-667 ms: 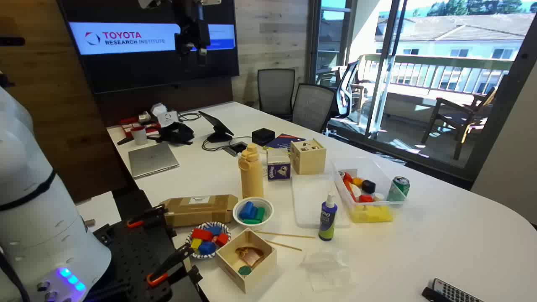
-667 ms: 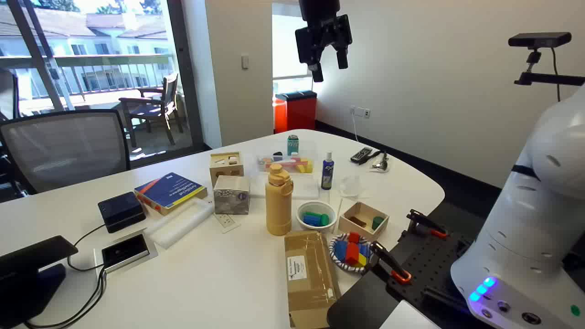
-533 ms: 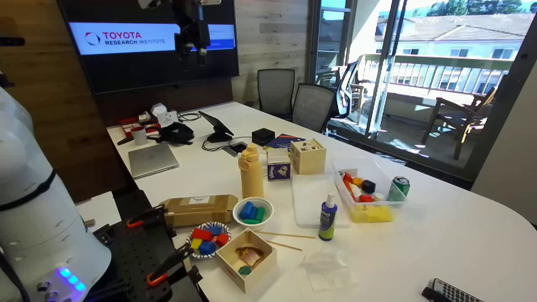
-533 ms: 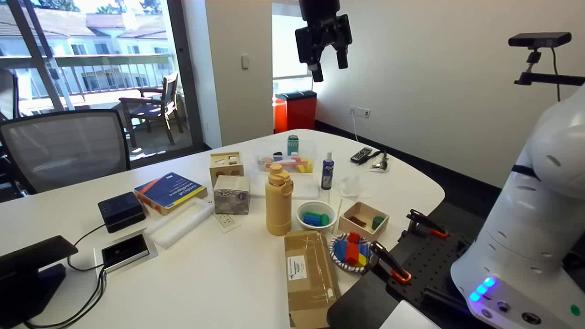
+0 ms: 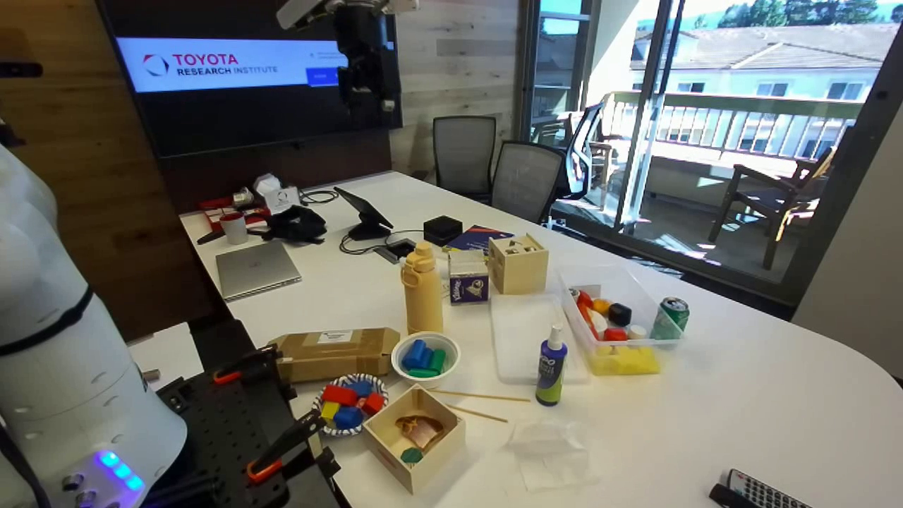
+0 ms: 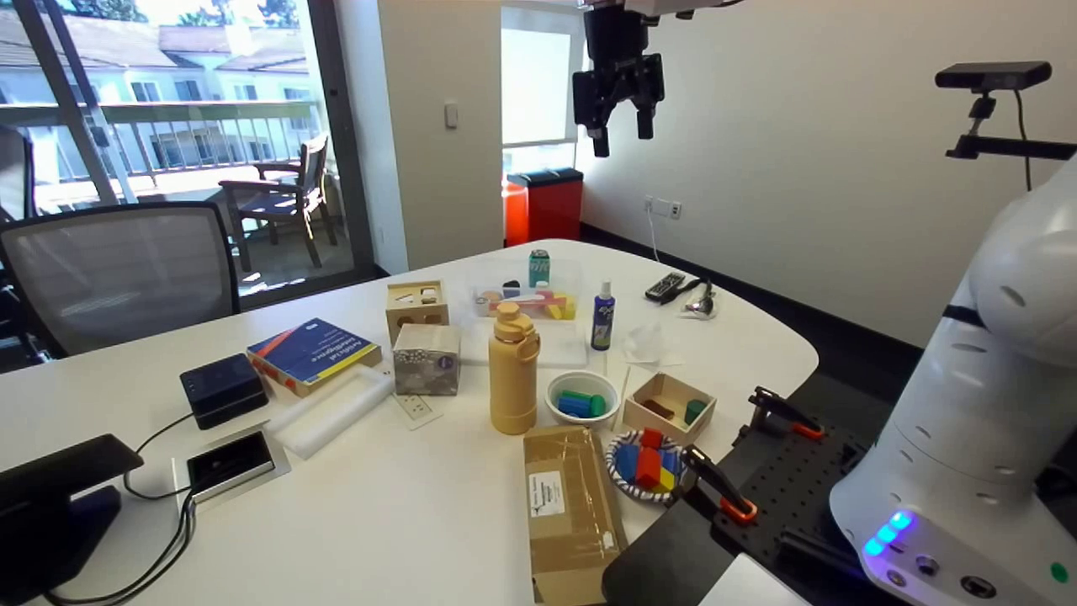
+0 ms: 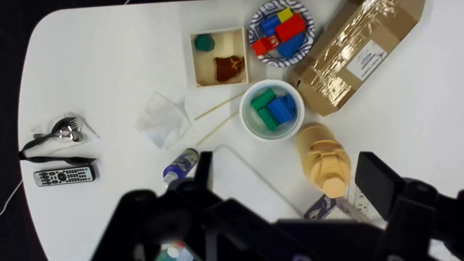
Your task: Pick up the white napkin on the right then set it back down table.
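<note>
- So my pincer point(image 6: 623, 135) is spread wide, nothing in it, hanging high over the worktop point(image 7: 108, 72).
- Straight down from here I'd probably clip the yellow bottle point(image 7: 324, 159).
- Spray bottle point(image 7: 182, 164) stands near where I need to land; coming in this wide, I could knock it over.
- Thin sticks point(image 7: 220, 105) might get pinched along too.
- White napkin point(image 7: 163, 119) lies rumpled just beside those, white on white: misjudge depth and I'd grab air or jam the worktop.

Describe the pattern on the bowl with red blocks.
The bowl is striped blue and white, clearest in the wrist view.
</note>
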